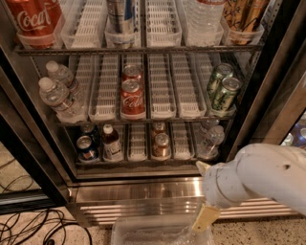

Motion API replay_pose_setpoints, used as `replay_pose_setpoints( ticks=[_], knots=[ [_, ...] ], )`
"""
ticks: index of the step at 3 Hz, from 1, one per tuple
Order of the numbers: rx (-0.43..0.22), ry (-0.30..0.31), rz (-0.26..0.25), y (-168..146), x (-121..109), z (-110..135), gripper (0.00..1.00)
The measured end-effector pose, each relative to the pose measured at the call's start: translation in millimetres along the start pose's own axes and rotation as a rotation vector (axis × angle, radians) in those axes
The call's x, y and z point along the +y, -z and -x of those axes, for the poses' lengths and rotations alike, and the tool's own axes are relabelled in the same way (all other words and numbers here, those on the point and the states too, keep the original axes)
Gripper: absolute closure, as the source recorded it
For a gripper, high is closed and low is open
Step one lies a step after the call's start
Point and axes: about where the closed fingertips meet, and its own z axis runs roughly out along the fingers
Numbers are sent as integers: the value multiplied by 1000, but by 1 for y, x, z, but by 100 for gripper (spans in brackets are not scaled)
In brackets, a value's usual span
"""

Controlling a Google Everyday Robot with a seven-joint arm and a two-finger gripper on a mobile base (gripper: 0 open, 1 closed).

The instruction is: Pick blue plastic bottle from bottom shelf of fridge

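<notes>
Above the bottom shelf point(143, 162), the top rack's drinks were cut off by the upper edge: a red cola can point(33, 19), a tall can point(122, 14) and a water bottle point(203, 16). On the shelf, the blue plastic bottle point(111, 142) bore a label too small to read, and a clear bottle point(210, 139) at the shelf's right end was a dim blur. Below and right of the shelf, the gripper point(204, 201) was largely masked by the white arm point(267, 177), which ran out past the right edge. A clear bin point(138, 229) below the shelf was cut by the lower edge.
</notes>
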Motion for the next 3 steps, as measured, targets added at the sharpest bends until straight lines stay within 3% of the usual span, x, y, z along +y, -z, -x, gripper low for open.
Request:
replay_pose_setpoints(
  ticks=[3],
  knots=[
    [-135, 19, -65, -92, 7, -1, 0]
  ],
)
